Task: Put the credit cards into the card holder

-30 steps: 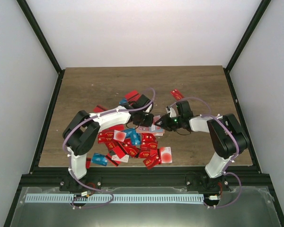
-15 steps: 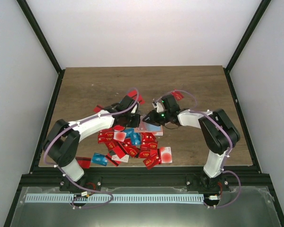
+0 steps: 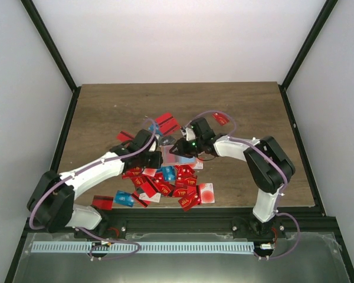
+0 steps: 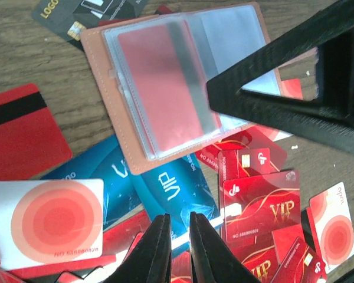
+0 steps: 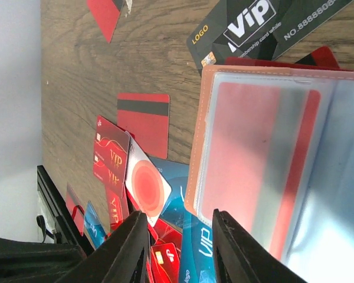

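Observation:
The card holder [image 4: 165,88] lies open on the wood, tan with clear sleeves, and a red card sits inside one sleeve [image 5: 253,159]. Credit cards [image 3: 168,180] are strewn around it: red VIP ones, a blue one [image 4: 177,188], a white one with a red disc [image 4: 47,218] and a dark grey one [image 5: 253,29]. My left gripper [image 4: 178,236] hovers over the blue card just in front of the holder, its jaws a narrow slit apart and empty. My right gripper [image 5: 180,247] stands open above the holder's middle, gripping nothing; one of its fingers [image 4: 283,100] crosses the left wrist view.
Loose red cards lie behind the pile [image 3: 167,122] and at the back right [image 3: 221,118]. A red card [image 3: 102,202] and a blue one [image 3: 124,198] sit near the front left edge. Black frame rails [image 3: 59,141] border the table.
My left arm has drawn back toward the near left, away from the holder, and its jaws have parted slightly. My right gripper has shifted left over the holder.

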Available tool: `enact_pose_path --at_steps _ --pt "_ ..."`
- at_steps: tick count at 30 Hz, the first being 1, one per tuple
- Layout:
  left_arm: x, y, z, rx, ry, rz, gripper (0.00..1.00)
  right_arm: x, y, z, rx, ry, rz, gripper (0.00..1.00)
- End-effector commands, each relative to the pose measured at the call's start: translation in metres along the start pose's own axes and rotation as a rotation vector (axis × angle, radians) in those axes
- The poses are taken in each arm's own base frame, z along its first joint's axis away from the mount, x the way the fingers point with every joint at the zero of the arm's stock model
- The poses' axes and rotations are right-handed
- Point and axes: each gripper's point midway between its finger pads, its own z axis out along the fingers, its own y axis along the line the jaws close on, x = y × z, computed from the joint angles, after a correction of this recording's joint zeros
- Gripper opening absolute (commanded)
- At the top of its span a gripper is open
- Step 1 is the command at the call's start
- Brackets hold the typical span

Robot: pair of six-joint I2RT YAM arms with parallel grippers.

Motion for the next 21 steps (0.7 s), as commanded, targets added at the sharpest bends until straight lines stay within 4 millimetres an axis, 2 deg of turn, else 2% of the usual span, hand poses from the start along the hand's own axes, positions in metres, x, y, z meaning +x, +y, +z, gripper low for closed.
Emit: enact_pose_path --at_steps 1,5,9,16,21 --pt "0.003 0.002 -0.009 0.013 -0.028 -0.022 0.12 -0.005 0.015 -0.021 0.012 -0.049 -0.019 0.33" --pt "0.011 0.003 -0.015 0.028 -0.031 -0.038 0.13 -0.004 0.021 -0.04 0.041 -0.092 -0.045 0.34" --pt "0.023 0.006 -0.021 0.04 -0.017 -0.049 0.16 0.006 0.015 -0.056 0.087 -0.118 -0.053 0.37" --pt "0.054 0.004 -0.027 0.092 0.029 -0.075 0.23 0.044 -0.01 -0.086 0.184 -0.126 -0.043 0.43" --pt "0.076 -0.001 -0.027 0.126 0.061 -0.082 0.27 0.078 -0.041 -0.101 0.288 -0.101 -0.002 0.51"
